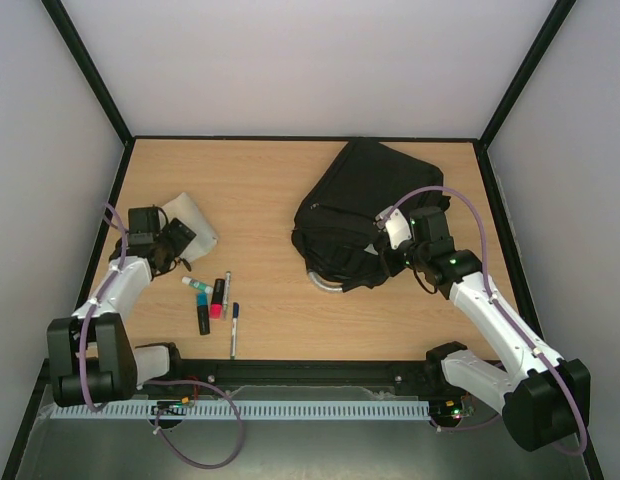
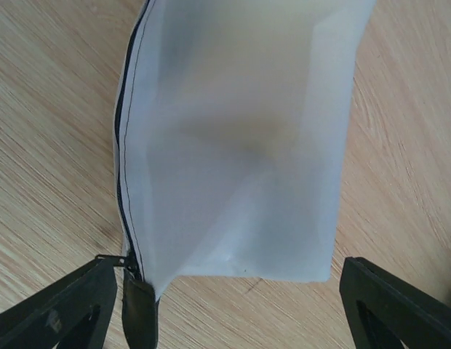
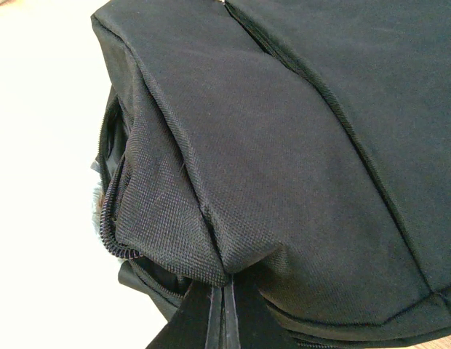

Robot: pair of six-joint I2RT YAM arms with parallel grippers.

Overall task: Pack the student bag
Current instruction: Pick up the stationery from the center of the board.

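Student bag (image 1: 360, 200) lies on the right half of the wooden table (image 1: 260, 190), the right gripper (image 3: 218, 320) clenched on a fold of its fabric. The left gripper (image 2: 225, 298) is spread wide, straddling one end of a translucent zip pouch (image 2: 233, 145).

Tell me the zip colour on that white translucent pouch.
Black zip, on the pouch; clearest in the left wrist view.

Wooden table (image 1: 252, 180): student bag (image 1: 355, 205), pouch (image 1: 196, 218), pens (image 1: 216, 300).

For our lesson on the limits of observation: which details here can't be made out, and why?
Inside the backpack: right wrist view, dark behind the zip gap, covered by fabric.
What the pouch holds: left wrist view, frosted and blurred; the top edge cuts off its far end.
Wording on the pens: top view, too small.
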